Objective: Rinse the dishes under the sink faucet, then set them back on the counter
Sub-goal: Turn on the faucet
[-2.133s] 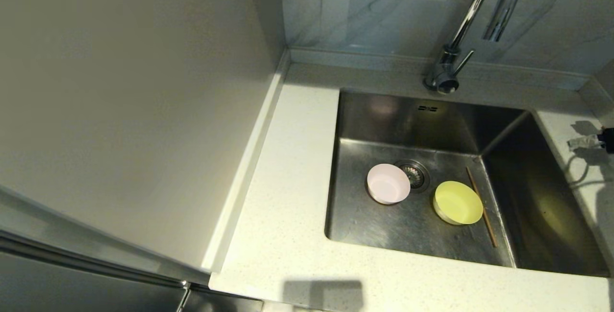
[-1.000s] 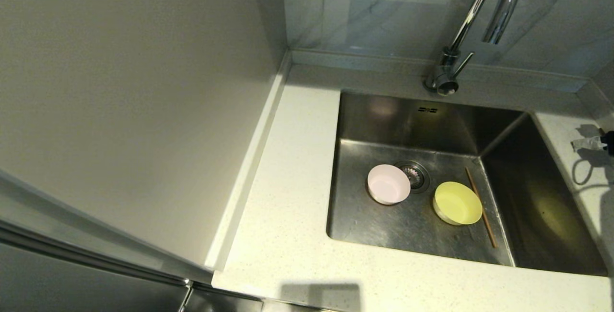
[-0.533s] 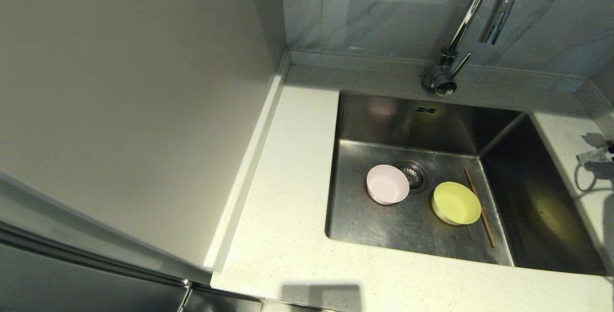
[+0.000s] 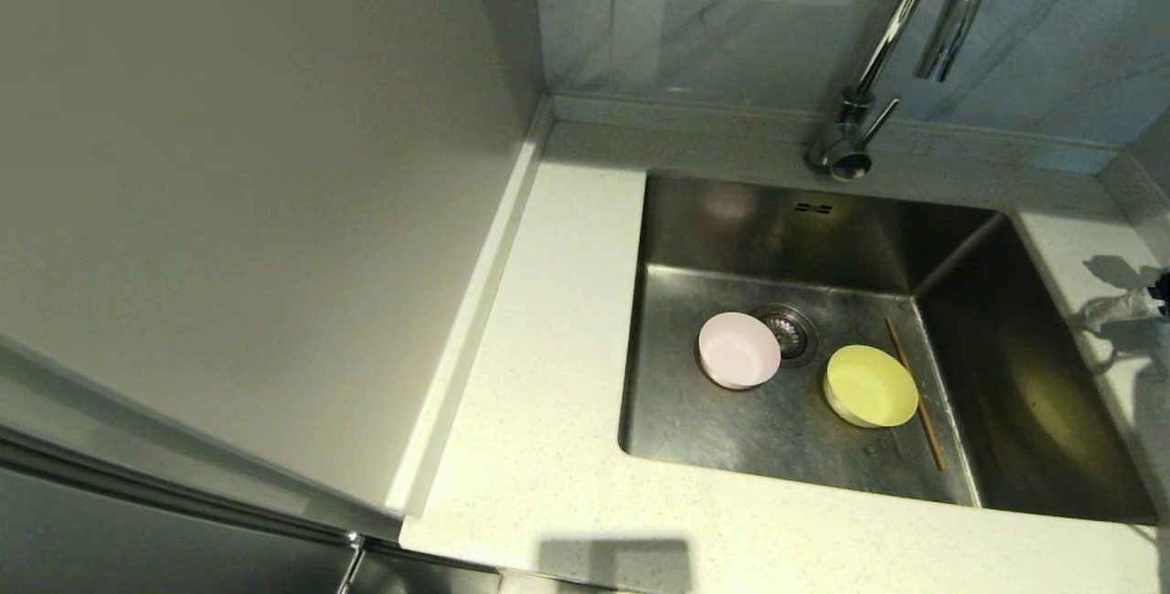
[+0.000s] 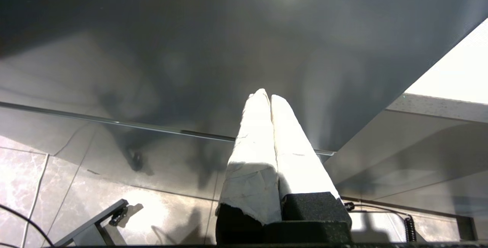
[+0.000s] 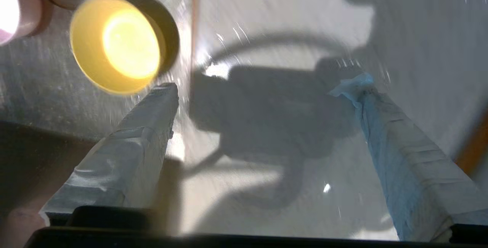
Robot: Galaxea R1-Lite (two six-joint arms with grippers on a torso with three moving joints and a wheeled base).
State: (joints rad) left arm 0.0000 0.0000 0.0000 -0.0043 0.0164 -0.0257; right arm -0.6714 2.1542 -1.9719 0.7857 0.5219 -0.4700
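Two small round bowls, pink bowl (image 4: 739,350) and yellow-green bowl (image 4: 871,385), sit upright on the floor of the brushed steel sink (image 4: 804,219), pink beside the strainer drain (image 4: 792,332), a brown chopstick (image 4: 917,395) just right of the yellow-green. Chrome gooseneck faucet (image 4: 864,87) rises from the speckled countertop (image 4: 539,411). My right tool (image 6: 267,87) hangs wide over the sink's right edge; since a second ago its tip has shifted slightly at the head view's right border. My left tool (image 5: 265,99) is pressed together, parked low.
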